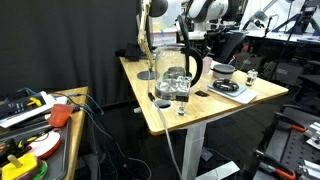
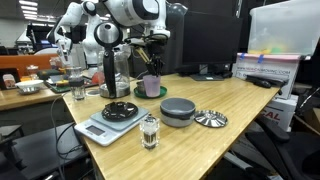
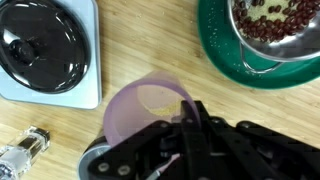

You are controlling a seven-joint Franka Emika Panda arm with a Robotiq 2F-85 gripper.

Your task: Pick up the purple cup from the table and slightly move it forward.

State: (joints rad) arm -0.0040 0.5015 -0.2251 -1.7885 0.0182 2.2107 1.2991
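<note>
One purple cup (image 2: 151,87) is held just above the table (image 2: 255,105), near one scale (image 3: 45,50) and one green plate (image 3: 212,40) that holds one bowl of beans (image 3: 275,25). The gripper (image 2: 150,72) hangs at the cup's rim. Its jaws pinch the rim.

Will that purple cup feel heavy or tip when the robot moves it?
Probably light: the purple cup looks nearly empty and thin-walled. Its smooth wall might slip in a grip. Upright and light, it could tip if nudged sideways.

Exterior views share the table (image 1: 210,108) (image 2: 250,105); wrist looks down.
</note>
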